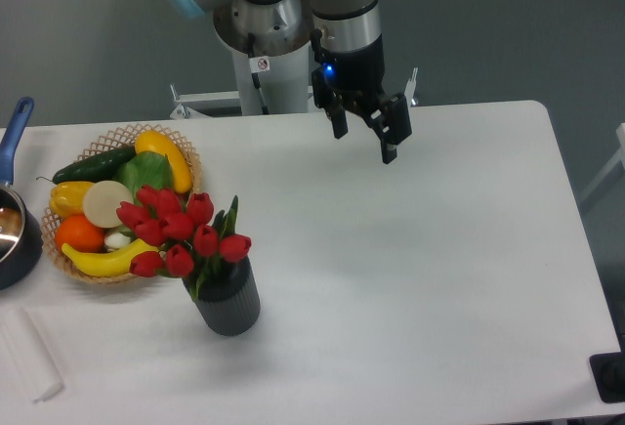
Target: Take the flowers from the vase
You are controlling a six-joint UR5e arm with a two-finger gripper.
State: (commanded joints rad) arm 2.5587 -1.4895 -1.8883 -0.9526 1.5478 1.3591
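A bunch of red tulips with green leaves, the flowers [182, 231], stands in the vase [229, 301], a short dark grey ribbed cylinder at the front left of the white table. The blooms lean left toward the basket. My gripper [364, 146] hangs above the back middle of the table, well to the right of and behind the flowers. Its two black fingers are spread apart with nothing between them.
A wicker basket [186, 149] of fruit and vegetables sits just left of the flowers, touching or overlapping the blooms in view. A dark pan with a blue handle [14, 132] is at the left edge. A white folded cloth [29, 357] lies at the front left.
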